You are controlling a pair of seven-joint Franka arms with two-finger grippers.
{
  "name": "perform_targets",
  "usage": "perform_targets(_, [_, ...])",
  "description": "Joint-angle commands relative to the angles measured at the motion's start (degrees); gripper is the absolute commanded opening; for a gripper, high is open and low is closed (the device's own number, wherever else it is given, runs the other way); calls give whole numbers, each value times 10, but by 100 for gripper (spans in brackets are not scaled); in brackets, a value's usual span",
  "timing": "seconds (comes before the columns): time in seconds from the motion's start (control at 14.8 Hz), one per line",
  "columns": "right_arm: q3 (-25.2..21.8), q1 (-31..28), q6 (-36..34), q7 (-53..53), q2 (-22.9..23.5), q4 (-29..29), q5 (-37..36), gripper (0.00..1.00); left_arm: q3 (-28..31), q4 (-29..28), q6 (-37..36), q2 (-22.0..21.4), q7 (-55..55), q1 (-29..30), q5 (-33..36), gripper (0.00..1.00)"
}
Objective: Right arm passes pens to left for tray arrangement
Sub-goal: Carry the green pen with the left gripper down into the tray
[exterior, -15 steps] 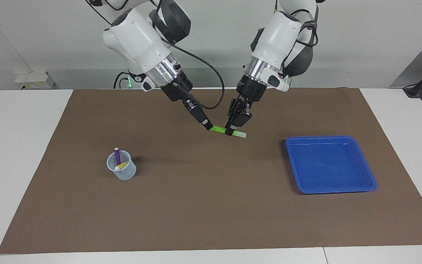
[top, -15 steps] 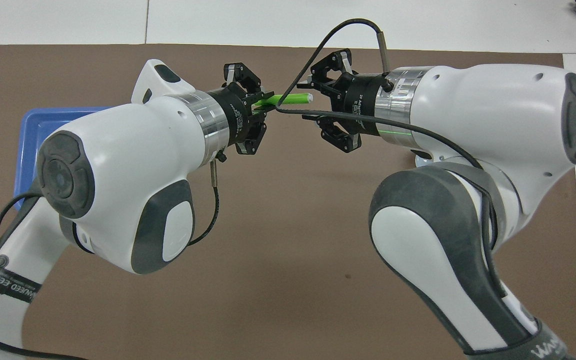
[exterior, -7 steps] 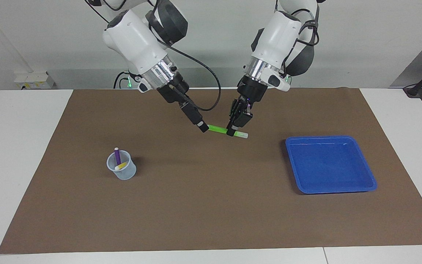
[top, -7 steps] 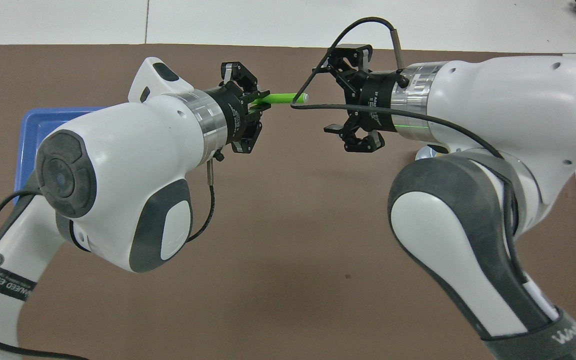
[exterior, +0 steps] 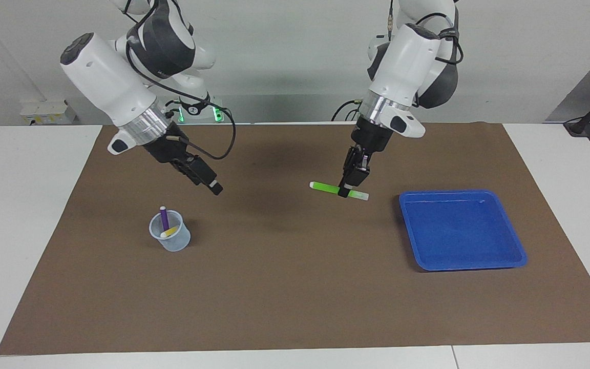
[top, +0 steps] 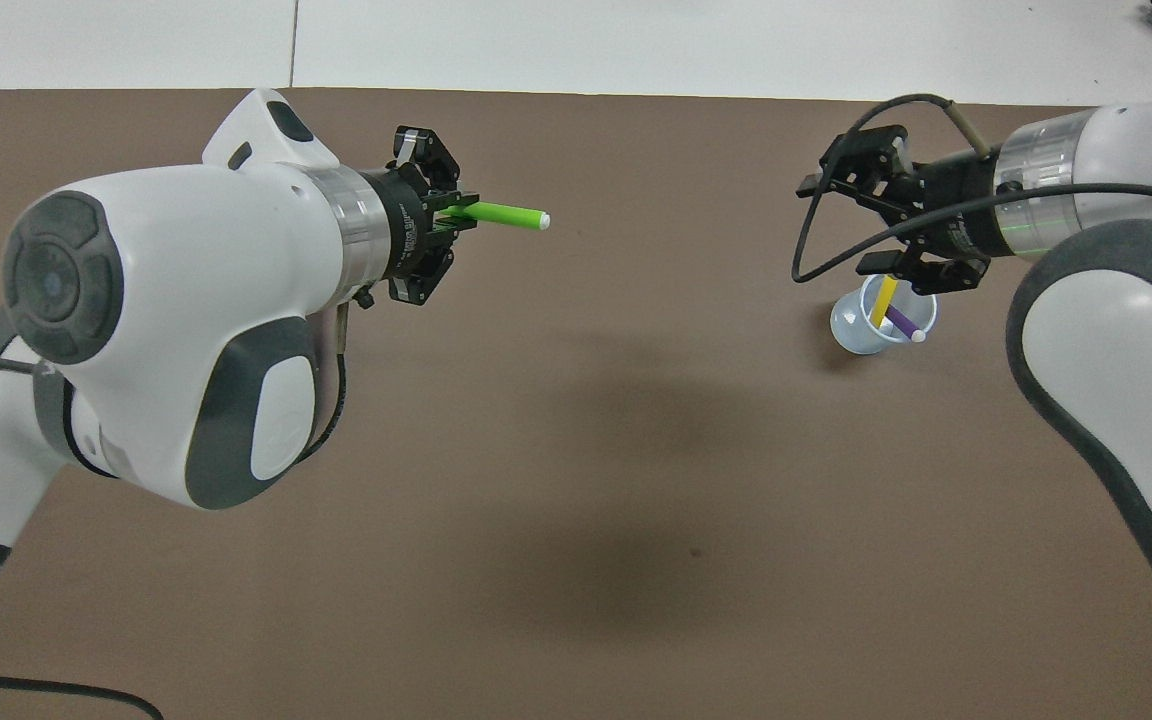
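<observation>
My left gripper (exterior: 346,192) (top: 456,214) is shut on the middle of the green pen (exterior: 329,188) (top: 508,213), which it holds level in the air over the mat, between the cup and the blue tray (exterior: 459,230). In the overhead view the left arm hides the tray. The purple pen (exterior: 164,218) (top: 902,323) and the yellow pen (exterior: 171,232) (top: 884,299) stand in a small translucent cup (exterior: 172,242) (top: 854,332) toward the right arm's end. My right gripper (exterior: 216,188) (top: 839,224) hangs open and empty over the mat close to the cup.
A brown mat (exterior: 295,287) covers most of the white table. A black cable (top: 804,240) loops from the right wrist beside the gripper. A wall socket (exterior: 46,111) sits at the table's edge by the right arm's base.
The right gripper opened, let go of the green pen and swung away toward the cup. The left gripper kept the pen and carried it a little toward the tray.
</observation>
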Motion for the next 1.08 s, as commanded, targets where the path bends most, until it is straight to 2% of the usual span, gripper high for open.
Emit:
perform_targets(0.0, [6, -33, 13, -149, -52, -99, -53, 99, -3, 7, -62, -8, 91, 33, 5, 0])
perform_targets(0.14, [6, -50, 15, -238, -52, -127, -77, 97, -4, 8, -93, -9, 148, 50, 4, 0])
perform_targets(0.34, [6, -56, 62, -304, -43, -167, -144, 91, -2, 7, -145, -15, 259, 81, 4, 0])
perform_targets(0.61, [7, -75, 109, -412, -20, -174, -240, 80, -2, 1, -209, -28, 427, 134, 4, 0])
perform_targets(0.88, [7, -76, 124, -439, -6, -177, -250, 71, 3, -14, -263, -38, 613, 183, 16, 0])
perform_targets(1.02, [10, -74, 99, -438, -8, -179, -250, 69, 2, -24, -275, -43, 682, 204, 62, 0])
